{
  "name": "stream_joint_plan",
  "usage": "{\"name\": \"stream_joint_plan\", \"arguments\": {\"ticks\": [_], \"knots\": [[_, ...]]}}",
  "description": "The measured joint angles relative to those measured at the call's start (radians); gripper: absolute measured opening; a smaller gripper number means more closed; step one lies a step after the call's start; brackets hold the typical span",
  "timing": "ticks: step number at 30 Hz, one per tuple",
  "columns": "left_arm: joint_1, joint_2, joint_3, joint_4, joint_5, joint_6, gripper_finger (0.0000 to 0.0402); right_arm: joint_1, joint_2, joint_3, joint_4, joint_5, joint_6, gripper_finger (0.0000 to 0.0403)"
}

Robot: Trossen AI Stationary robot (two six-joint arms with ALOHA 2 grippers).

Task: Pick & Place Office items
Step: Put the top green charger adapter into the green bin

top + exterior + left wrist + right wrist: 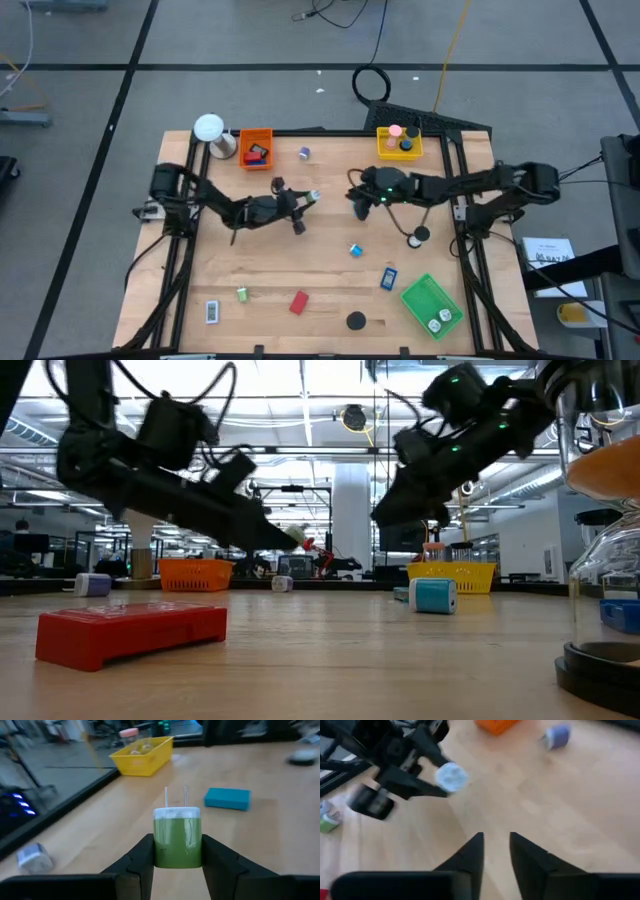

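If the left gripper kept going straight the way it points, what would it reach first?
Holding the green charger, the left gripper points towards the right gripper; nothing shows between them, though depth is unclear.

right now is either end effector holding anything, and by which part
The left end effector clamps a green plug adapter by its two sides, prongs pointing away. The right end effector holds nothing.

Both arms crowd the middle of the table (200,270), the left gripper (310,197) and right gripper (352,196) facing each other across a narrow gap, barring passage there; bare wood lies open beneath them, as far as the small blue charger (356,250); the front strip is dotted with a red block (298,302), a black disc (356,321) and a blue block (388,279), with lanes between; the green tray (432,304) fills the front right corner; orange tray (256,148) and yellow tray (399,143) line the back edge
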Motion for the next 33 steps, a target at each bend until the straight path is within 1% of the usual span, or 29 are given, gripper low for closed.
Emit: {"name": "stream_joint_plan", "arguments": {"ticks": [2,5,7,11,14,16,18,20,23,25,28,31,33], "knots": [[-0.003,0.045,0.043,0.004,-0.048,0.036,0.013,-0.003,0.039,0.04,-0.009,-0.024,0.044,0.0123],[-0.004,0.103,0.091,0.029,-0.085,0.074,0.013,-0.01,0.066,0.083,-0.045,-0.038,0.094,0.0162],[-0.007,0.131,0.117,0.044,-0.09,0.087,0.013,-0.02,0.077,0.097,-0.044,-0.056,0.132,0.0186],[-0.026,0.134,0.13,0.044,-0.113,0.112,0.013,-0.033,0.082,0.103,-0.039,-0.075,0.208,0.0224],[-0.042,0.134,0.139,0.045,-0.151,0.136,0.013,-0.044,0.084,0.102,-0.038,-0.074,0.249,0.0244],[-0.049,0.134,0.15,0.048,-0.155,0.142,0.013,-0.049,0.097,0.102,0.014,-0.075,0.269,0.0252],[-0.05,0.134,0.158,0.043,-0.155,0.145,0.013,-0.05,0.116,0.102,0.062,-0.119,0.293,0.0256],[-0.05,0.134,0.163,0.039,-0.159,0.151,0.013,-0.049,0.125,0.1,0.078,-0.152,0.312,0.0258],[-0.05,0.134,0.168,0.041,-0.16,0.154,0.013,-0.05,0.186,0.124,0.102,-0.153,0.32,0.0257],[-0.05,0.134,0.169,0.036,-0.16,0.155,0.013,-0.05,0.22,0.132,0.087,-0.175,0.329,0.0255],[-0.049,0.134,0.17,0.038,-0.161,0.154,0.013,-0.05,0.295,0.202,0.129,-0.205,0.329,0.0254],[-0.049,0.134,0.17,0.037,-0.162,0.155,0.013,-0.049,0.364,0.259,0.104,-0.213,0.329,0.0253],[-0.05,0.134,0.169,0.03,-0.162,0.156,0.013,-0.05,0.402,0.292,0.094,-0.243,0.321,0.0249]]}}
